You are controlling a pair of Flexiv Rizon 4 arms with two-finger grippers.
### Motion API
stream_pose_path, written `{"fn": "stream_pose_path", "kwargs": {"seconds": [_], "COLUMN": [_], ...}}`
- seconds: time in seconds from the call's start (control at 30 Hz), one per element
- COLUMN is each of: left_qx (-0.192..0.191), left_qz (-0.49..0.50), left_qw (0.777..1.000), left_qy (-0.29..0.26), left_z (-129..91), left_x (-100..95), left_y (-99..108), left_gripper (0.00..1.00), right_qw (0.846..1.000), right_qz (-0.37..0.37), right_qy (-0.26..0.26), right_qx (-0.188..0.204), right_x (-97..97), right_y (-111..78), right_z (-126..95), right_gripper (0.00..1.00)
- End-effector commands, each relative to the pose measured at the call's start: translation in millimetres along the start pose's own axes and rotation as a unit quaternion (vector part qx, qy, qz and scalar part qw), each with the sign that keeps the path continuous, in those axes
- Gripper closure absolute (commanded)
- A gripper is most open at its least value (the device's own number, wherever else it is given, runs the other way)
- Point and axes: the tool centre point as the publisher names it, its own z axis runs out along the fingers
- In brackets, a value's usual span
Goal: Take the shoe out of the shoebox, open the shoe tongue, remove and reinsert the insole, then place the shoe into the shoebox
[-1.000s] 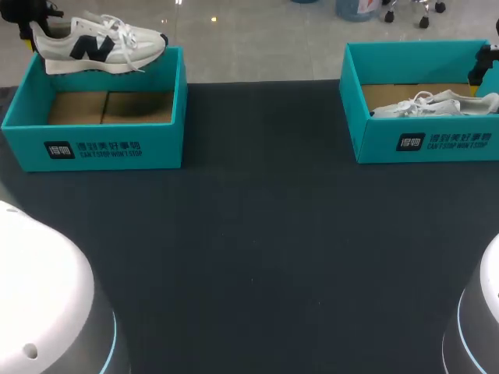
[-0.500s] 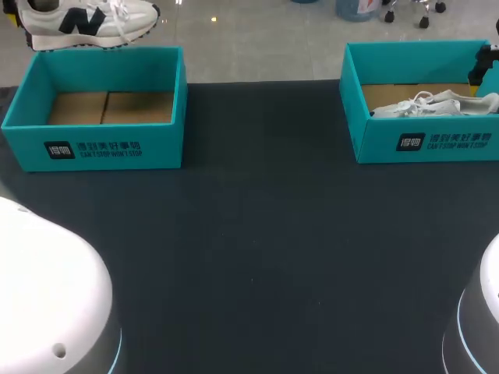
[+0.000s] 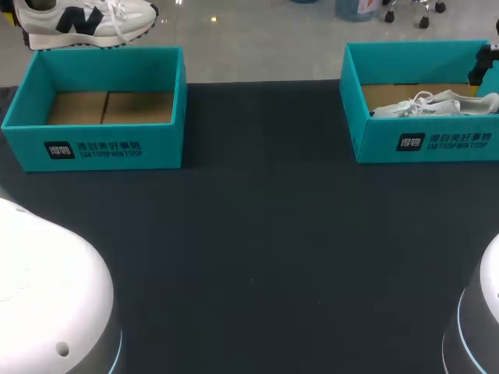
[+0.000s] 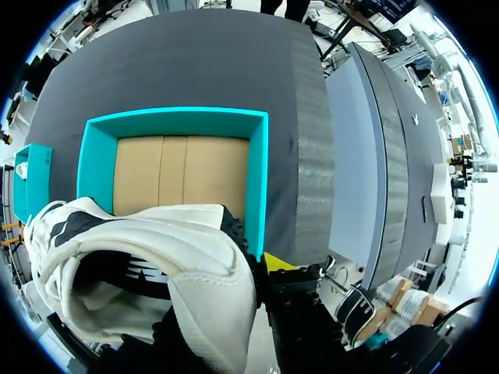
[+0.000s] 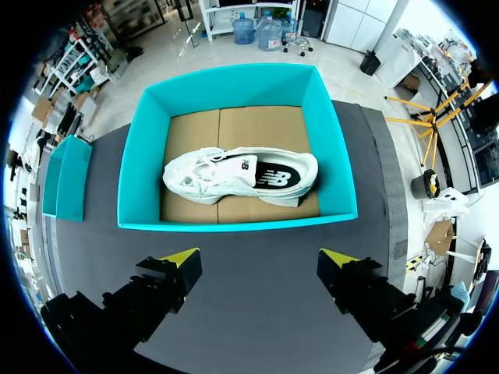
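Table (image 3: 257, 234): dark; left shoebox (image 3: 101, 148) and right shoebox (image 3: 421, 144) are set far.
Shoe (image 3: 86, 19): is gripped at the heel by the left gripper (image 4: 253, 273), above the left shoebox, likely clear for handling.
Right gripper (image 5: 261, 261): is spread wide, empty, above the second shoe (image 5: 242, 175).

Robot lab, manipulation test bench. Cues: dark foam-covered tabletop (image 3: 257, 234); white rounded left arm base (image 3: 47, 288) at near-left corner, right arm base (image 3: 483, 312) at near-right corner; two identical teal boxes mirrored, left shoebox (image 3: 101, 152) at far-left corner, right shoebox (image 3: 421, 144) at far-right corner; white shoe (image 3: 86, 19) held in air past left shoebox's far edge by robot.
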Motion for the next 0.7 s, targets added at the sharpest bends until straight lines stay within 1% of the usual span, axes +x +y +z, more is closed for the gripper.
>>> {"fn": "stream_pose_path", "kwargs": {"seconds": [0.03, 0.2, 0.4, 0.7], "left_qx": [-0.002, 0.010, 0.027, 0.034], "left_qz": [0.000, -0.005, 0.002, 0.024], "left_qw": [1.000, 1.000, 1.000, 0.999], "left_qy": [0.000, 0.013, 0.004, -0.005], "left_z": [-2, -2, -7, -31], "left_x": [0.2, -21.8, -47.6, -76.0], "left_y": [-2, -26, -54, -95], "left_gripper": [1.00, 1.00, 1.00, 1.00], "right_qw": [1.000, 1.000, 1.000, 1.000], "right_qz": [0.001, 0.001, 0.001, 0.001], "right_qy": [-0.001, -0.001, -0.001, -0.001], "right_qx": [-0.001, -0.001, -0.001, -0.001], "right_x": [0.3, 0.3, 0.3, 0.3], "right_y": [-1.1, -1.1, -1.1, -1.1], "right_z": [0, 0, 0, 0], "right_gripper": [0.00, 0.00, 0.00, 0.00]}}
